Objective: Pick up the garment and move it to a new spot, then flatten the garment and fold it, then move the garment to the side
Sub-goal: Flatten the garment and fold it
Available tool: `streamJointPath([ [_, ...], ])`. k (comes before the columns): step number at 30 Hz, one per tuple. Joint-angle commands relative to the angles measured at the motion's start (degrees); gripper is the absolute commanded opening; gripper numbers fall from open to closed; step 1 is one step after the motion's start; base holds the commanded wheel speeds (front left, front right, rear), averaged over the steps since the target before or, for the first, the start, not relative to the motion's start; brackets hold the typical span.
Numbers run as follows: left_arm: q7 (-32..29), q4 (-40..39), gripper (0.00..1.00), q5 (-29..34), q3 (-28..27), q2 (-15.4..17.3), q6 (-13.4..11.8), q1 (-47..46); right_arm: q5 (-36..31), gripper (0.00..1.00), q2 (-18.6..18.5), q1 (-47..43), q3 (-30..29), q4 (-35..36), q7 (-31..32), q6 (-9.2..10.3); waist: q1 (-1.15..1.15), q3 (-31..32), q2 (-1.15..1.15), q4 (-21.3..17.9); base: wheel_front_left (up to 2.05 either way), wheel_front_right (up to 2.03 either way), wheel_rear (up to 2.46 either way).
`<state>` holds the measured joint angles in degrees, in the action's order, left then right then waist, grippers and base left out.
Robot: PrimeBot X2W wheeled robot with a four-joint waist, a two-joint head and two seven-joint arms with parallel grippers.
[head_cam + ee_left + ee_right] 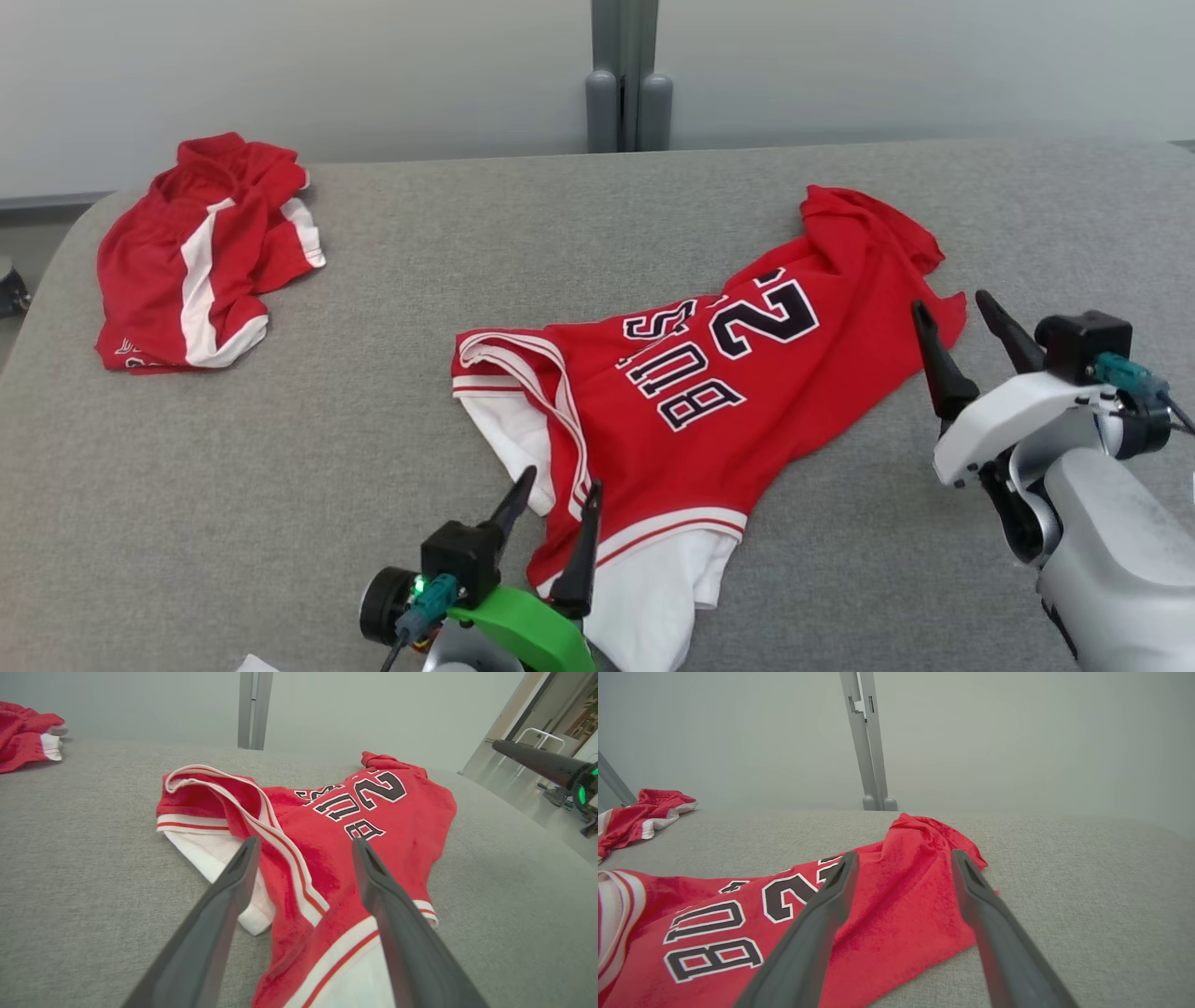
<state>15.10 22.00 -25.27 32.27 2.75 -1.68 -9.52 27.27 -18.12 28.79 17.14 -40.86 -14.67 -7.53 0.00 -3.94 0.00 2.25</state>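
Observation:
The garment (709, 392) is a red jersey with black lettering and white trim, lying spread but rumpled across the middle of the grey table (373, 448). Its far end is bunched up (859, 219). My left gripper (558, 485) hovers open over the jersey's near white-trimmed shoulder; in the left wrist view the jersey (317, 858) lies between and beyond the fingers (233, 882). My right gripper (952, 308) stands open just off the jersey's right edge, nothing between its fingers. In the right wrist view the red cloth (896, 896) lies under the open fingers (971, 886).
A second red and white garment (201, 257) lies crumpled at the table's far left corner. A grey post (624, 75) stands behind the table's far edge against a pale wall. Bare grey surface stretches to the right of the jersey.

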Motion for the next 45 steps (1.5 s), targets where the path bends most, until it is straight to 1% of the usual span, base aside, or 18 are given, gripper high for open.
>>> streamJointPath([
  [1,-0.3,1.1,1.0,-1.0,1.3,0.3,0.2,-1.1,0.5,1.0,0.7,-2.5,-0.9,2.0,-0.3,0.08,0.0,1.4,0.0,-3.1,0.0,0.0,0.0],
  [4,-1.5,4.6,1.0,-2.2,3.8,0.3,-0.6,-1.7,0.3,1.0,1.9,-6.7,-3.2,6.3,-0.5,0.08,0.0,1.1,0.0,-4.7,0.0,0.0,0.0],
  [6,-1.9,7.3,1.0,-2.0,4.4,0.3,-1.4,-2.6,-0.6,1.0,2.8,-8.9,-4.5,8.9,-0.5,0.08,0.0,0.7,0.0,-5.7,0.0,0.0,0.0],
  [10,-1.4,12.8,1.0,-1.8,3.0,0.3,-3.7,-4.0,-2.4,1.0,4.5,-12.1,-6.7,13.6,0.0,0.08,0.0,-0.1,0.0,-7.2,0.0,0.0,0.0],
  [12,-1.0,15.0,1.0,-2.3,2.2,0.3,-4.2,-4.9,-3.4,1.0,5.3,-13.5,-8.0,15.8,0.6,0.08,0.0,-0.3,0.0,-7.5,0.0,0.0,0.0],
  [14,-0.9,17.0,1.0,-3.0,1.8,0.3,-3.7,-5.5,-4.3,1.0,6.2,-15.0,-9.3,17.9,1.1,0.08,0.0,-0.4,0.0,-7.7,0.0,0.0,0.0],
  [15,-0.8,17.6,0.38,-3.2,1.6,0.3,-3.4,-5.8,-4.7,1.0,6.5,-15.6,-9.8,18.8,1.4,0.08,0.0,-0.4,0.0,-7.8,0.0,0.0,0.0],
  [16,-0.6,18.2,0.07,-3.4,1.2,0.3,-3.4,-6.4,-5.1,1.0,6.9,-16.3,-10.4,19.9,1.8,0.08,0.0,-0.5,0.0,-7.8,0.0,0.0,0.0],
  [17,-0.4,18.5,0.0,-3.6,0.8,0.3,-3.5,-6.8,-5.3,1.0,7.3,-17.0,-10.9,20.8,1.9,0.08,0.0,-0.5,0.0,-7.8,0.0,0.0,0.0],
  [22,0.1,19.5,0.0,-3.6,-2.2,2.3,-3.9,-9.6,-6.7,1.0,9.5,-20.6,-13.1,24.9,3.3,0.08,0.0,-0.6,0.0,-7.5,0.0,0.0,0.0],
  [32,0.1,23.0,0.0,-0.9,-5.0,7.1,-2.4,-17.7,-9.2,1.0,12.3,-23.2,-13.8,29.1,4.0,0.08,0.0,-1.9,0.0,-8.7,0.0,0.0,0.0],
  [37,0.1,27.5,0.0,-0.6,-5.8,8.1,-1.8,-21.5,-9.9,1.0,12.8,-22.4,-14.0,29.1,4.3,0.08,0.0,-2.5,0.0,-9.8,0.0,0.0,0.0],
  [40,0.1,30.4,0.0,-0.7,-6.2,7.9,-1.6,-23.3,-10.4,1.0,13.0,-21.7,-14.2,28.6,4.4,0.08,0.0,-2.8,0.0,-10.2,0.0,0.0,0.0],
  [41,0.1,31.2,0.13,-0.5,-6.3,7.8,-1.8,-23.8,-10.5,1.0,13.0,-21.5,-14.3,28.4,4.5,0.08,0.0,-3.0,0.0,-10.3,0.0,0.0,0.0],
  [42,0.1,31.6,0.29,-0.3,-6.4,7.6,-1.9,-24.1,-10.6,1.0,13.1,-21.3,-14.4,28.3,4.5,0.08,0.0,-3.1,0.0,-10.3,0.0,0.0,0.0],
  [43,0.1,31.7,0.93,-0.2,-6.8,7.1,-2.2,-24.2,-10.8,1.0,13.1,-21.1,-14.7,28.1,4.5,0.08,0.0,-3.2,0.0,-10.2,0.0,0.0,0.0],
  [44,0.1,31.4,1.0,-0.1,-7.1,6.7,-2.3,-24.3,-10.9,1.0,13.1,-21.1,-15.0,28.0,4.6,0.08,0.0,-3.4,0.0,-10.1,0.0,0.0,0.0],
  [45,0.1,30.8,1.0,0.1,-7.3,6.1,-2.4,-24.1,-11.0,1.0,13.1,-21.0,-15.4,27.7,4.7,0.08,0.0,-3.5,0.0,-9.8,0.0,0.0,0.0],
])
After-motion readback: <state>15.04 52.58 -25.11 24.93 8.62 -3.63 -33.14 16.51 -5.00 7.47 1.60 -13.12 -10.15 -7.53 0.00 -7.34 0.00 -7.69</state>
